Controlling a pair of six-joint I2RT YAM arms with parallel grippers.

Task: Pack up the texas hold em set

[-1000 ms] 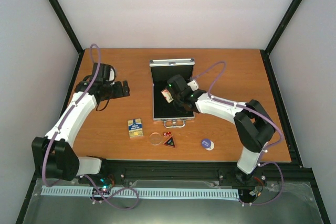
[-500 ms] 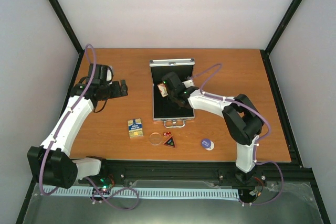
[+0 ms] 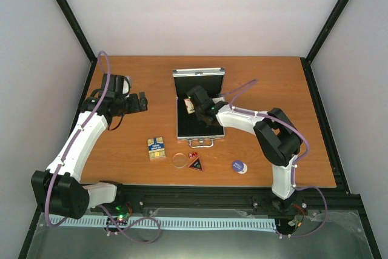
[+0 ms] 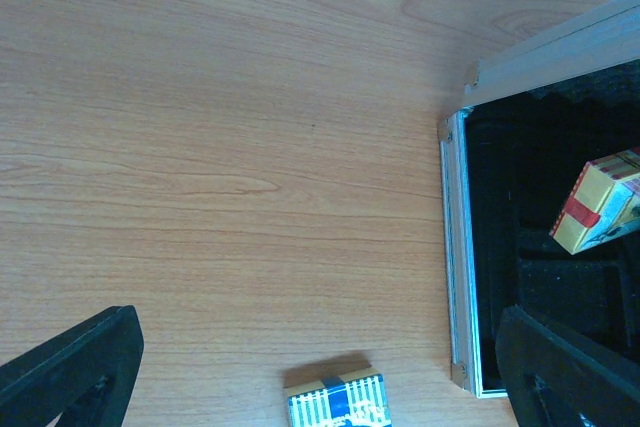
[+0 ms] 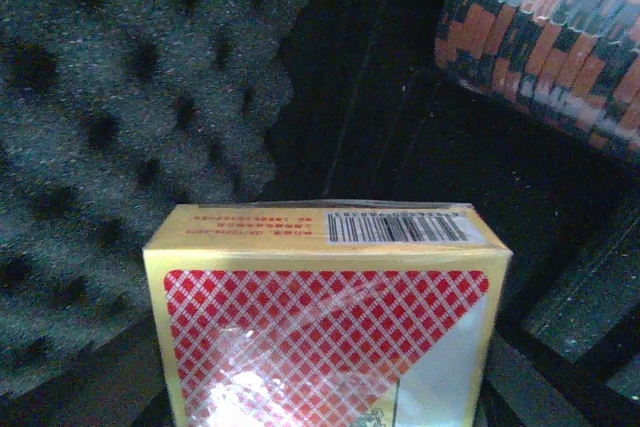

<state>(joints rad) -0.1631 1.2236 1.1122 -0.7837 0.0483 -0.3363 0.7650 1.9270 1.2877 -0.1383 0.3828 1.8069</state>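
Top external view: the silver case (image 3: 199, 80) is seen lying open at mid-table, lid raised at its 12 o'clock. The red card deck (image 3: 190, 108) is clamped in the right gripper (image 3: 194, 104) and held tilted over the black lining (image 5: 120, 117). In the right wrist view the chip stack (image 5: 545, 32) is lodged at the deck's 2 o'clock. The left gripper (image 3: 144, 102) is spread wide over the table (image 3: 273, 89) at the case's 9 o'clock. Outside the case, at its 6 to 7 o'clock, are found the blue-yellow deck (image 3: 156, 148), clear disc (image 3: 179, 160), red dice (image 3: 191, 155) and black triangle (image 3: 196, 164). The blue disc (image 3: 239, 165) is at 5.
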